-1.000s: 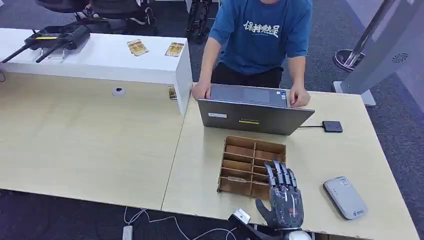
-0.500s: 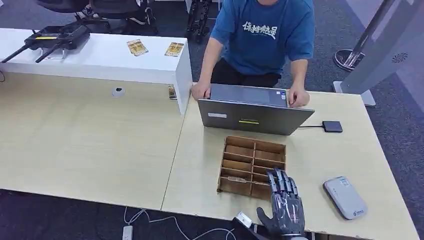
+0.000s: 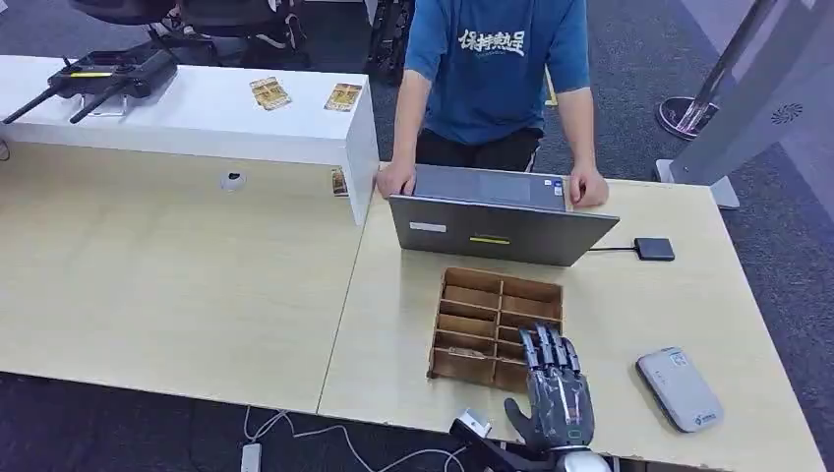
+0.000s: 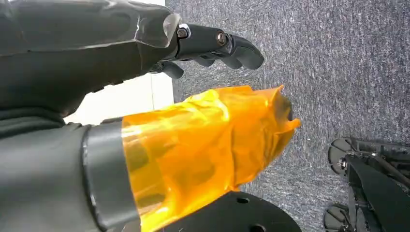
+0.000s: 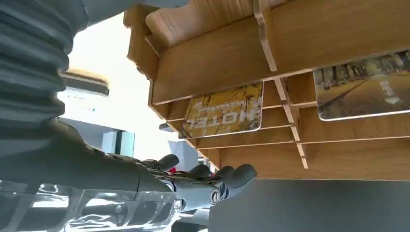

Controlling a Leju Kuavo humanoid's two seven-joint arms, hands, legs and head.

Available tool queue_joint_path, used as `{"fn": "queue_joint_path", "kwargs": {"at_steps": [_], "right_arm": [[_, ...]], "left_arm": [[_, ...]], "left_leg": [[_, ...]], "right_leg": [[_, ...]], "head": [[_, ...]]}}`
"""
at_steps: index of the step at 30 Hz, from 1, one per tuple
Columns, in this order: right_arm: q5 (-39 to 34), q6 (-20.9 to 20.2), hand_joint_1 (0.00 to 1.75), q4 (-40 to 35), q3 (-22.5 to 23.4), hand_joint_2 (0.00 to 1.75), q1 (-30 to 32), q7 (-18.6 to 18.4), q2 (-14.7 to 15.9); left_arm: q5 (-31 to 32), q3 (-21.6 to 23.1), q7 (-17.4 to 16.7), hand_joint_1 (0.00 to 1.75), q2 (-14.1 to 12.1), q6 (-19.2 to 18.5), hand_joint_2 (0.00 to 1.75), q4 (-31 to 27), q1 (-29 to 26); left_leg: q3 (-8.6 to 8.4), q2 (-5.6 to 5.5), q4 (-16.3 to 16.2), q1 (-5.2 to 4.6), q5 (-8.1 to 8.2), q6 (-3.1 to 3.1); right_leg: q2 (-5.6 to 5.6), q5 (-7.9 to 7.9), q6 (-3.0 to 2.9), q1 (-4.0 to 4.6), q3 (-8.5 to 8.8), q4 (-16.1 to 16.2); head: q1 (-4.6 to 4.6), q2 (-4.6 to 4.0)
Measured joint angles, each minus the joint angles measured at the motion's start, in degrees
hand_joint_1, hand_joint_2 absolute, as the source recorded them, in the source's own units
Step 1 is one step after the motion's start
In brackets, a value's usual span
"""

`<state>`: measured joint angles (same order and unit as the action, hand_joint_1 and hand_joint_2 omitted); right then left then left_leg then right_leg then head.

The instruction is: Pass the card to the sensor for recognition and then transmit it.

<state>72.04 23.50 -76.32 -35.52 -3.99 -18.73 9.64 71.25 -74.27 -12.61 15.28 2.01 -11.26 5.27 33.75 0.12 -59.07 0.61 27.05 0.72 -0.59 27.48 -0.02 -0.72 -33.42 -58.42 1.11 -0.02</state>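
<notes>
Head view: right hand [image 3: 557, 398] at the table's near edge, about 5 o'clock in the frame, palm down, fingers straight and apart, nothing in them. Fingertips lie over the near right corner of the wooden card rack [image 3: 495, 324]. White card reader [image 3: 678, 387] lies flat at 3 o'clock from the hand, apart from it. Open laptop [image 3: 500, 225] stands at 12 o'clock from the rack; a person in a blue shirt [image 3: 495, 69] rests both hands on its far edge. Small black adapter [image 3: 654, 249] sits on the table at the laptop's 3 o'clock side. Two cards lie on the white shelf [image 3: 197, 113] at 11 o'clock.

Left wrist view: left hand [image 4: 145, 96] hangs over grey carpet, thumb wrapped in orange film, dark fingers slightly curled and apart, holding nothing.

Right wrist view: fingers [image 5: 217, 186] extended just beside the rack's wall, not touching any card. Yellow hotel card [image 5: 224, 111] stands in one slot; a second card [image 5: 362, 84] in the neighbouring compartment.
</notes>
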Motion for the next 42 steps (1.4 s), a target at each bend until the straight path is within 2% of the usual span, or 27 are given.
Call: {"fn": "queue_joint_path", "kwargs": {"at_steps": [11, 21, 42], "right_arm": [[-1.9, -0.1, 0.00, 1.6, -0.1, 1.75, -1.5, 0.6, -0.4], [-7.0, -2.1, 0.00, 1.7, -0.1, 1.75, -3.7, 2.5, -0.5], [-7.8, -3.6, 0.00, 0.5, -0.1, 1.75, -4.6, 2.4, -0.4]], "left_arm": [[0.2, 0.0, 0.0, 0.00, 0.0, -0.1, 0.00, 0.0, 0.0], [0.2, 0.1, 0.0, 0.00, 0.0, 0.0, 0.00, 0.0, 0.0], [0.2, 0.1, 0.0, 0.00, 0.0, -0.1, 0.00, 0.0, 0.0]], "left_leg": [[-0.01, 0.00, 0.0, 0.00, -0.01, 0.00], [0.00, 0.00, 0.0, 0.00, -0.01, 0.01], [-0.01, 0.00, 0.0, 0.00, -0.01, 0.01]], "right_leg": [[0.00, -0.01, 0.00, 0.00, 0.00, 0.0], [0.00, -0.01, 0.00, 0.00, 0.00, 0.0], [0.00, -0.01, 0.00, 0.00, 0.00, 0.0]], "head": [[0.00, 0.00], [0.00, 0.00], [0.00, 0.00]]}}
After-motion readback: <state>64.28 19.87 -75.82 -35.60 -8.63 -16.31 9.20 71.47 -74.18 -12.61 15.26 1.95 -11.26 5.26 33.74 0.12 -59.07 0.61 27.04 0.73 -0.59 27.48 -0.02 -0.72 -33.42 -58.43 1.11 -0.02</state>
